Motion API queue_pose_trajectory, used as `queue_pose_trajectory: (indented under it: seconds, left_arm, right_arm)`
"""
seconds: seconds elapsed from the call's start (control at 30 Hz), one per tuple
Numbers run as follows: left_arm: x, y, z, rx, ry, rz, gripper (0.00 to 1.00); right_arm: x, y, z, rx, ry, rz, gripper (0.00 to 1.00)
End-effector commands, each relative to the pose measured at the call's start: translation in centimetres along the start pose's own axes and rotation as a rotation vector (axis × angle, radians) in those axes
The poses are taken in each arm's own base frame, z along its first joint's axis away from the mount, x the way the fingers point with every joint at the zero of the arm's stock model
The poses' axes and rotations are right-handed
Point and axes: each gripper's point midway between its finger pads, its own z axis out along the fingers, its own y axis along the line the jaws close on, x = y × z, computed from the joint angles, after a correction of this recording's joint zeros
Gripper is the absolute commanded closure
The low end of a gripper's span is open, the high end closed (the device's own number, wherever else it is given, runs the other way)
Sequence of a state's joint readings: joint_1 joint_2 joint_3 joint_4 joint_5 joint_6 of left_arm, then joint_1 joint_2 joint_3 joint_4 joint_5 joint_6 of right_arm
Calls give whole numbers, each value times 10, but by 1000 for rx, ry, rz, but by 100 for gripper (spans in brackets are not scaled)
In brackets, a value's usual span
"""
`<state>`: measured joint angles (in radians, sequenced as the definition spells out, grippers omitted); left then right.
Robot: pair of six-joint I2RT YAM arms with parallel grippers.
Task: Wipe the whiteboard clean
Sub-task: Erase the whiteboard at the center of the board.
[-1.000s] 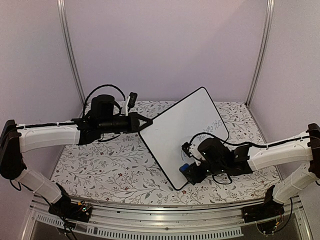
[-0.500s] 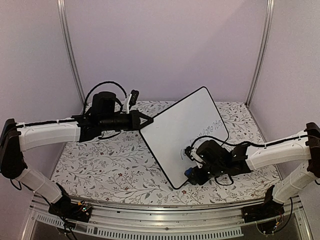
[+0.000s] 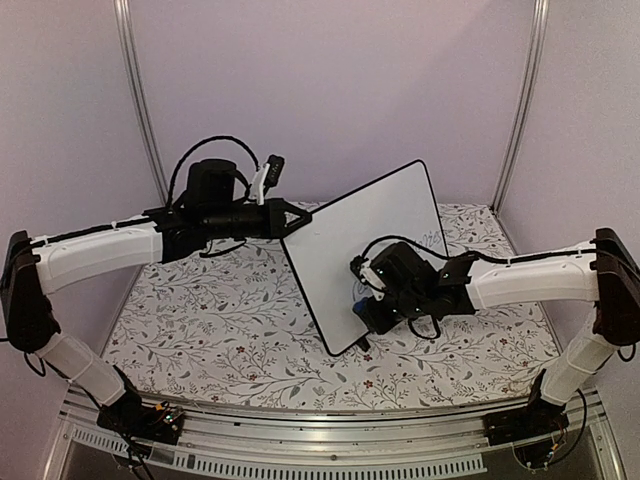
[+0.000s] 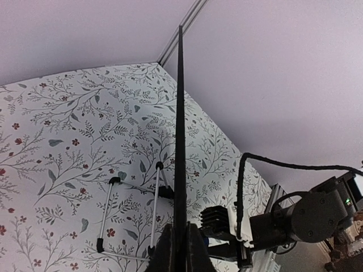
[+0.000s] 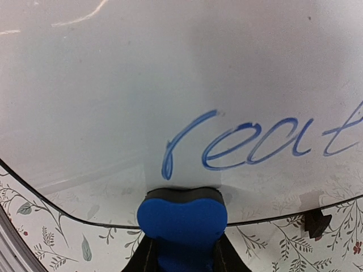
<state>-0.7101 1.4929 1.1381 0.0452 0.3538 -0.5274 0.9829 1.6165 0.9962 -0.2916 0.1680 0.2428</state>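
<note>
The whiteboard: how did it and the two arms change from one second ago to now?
The left claw rose and tilted the whiteboard steeper. The right claw carried the blue eraser up over the board's face. Unchanged: both grips. The blue writing is only partly wiped.

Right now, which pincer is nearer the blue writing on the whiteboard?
Right. The right pincer holds the eraser just below the writing; the left pincer clamps the whiteboard's edge farther off.

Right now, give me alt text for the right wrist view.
The right gripper holds a blue eraser at the lower edge of a glossy whiteboard, just below cursive blue writing. A floral table cover shows beneath the board's curved edge.
</note>
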Motion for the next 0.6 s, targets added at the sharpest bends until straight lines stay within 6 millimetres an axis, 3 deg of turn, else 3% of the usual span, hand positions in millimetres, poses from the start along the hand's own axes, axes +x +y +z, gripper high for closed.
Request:
queue_pose_trajectory:
  seconds: [0.0, 0.23, 0.4, 0.57]
  left_arm:
    - [27, 0, 6, 17, 77, -8, 100]
    - [37, 28, 4, -23, 71, -13, 100]
    - [42, 32, 9, -4, 88, -31, 100]
    - [41, 38, 6, -22, 78, -35, 100]
  right_arm:
    - [-64, -10, -2, 42, -205, 13, 84]
    - [-56, -10, -1, 26, -203, 4, 85]
    - [-76, -16, -9, 30, -258, 11, 84]
    - [-90, -20, -3, 31, -272, 5, 84]
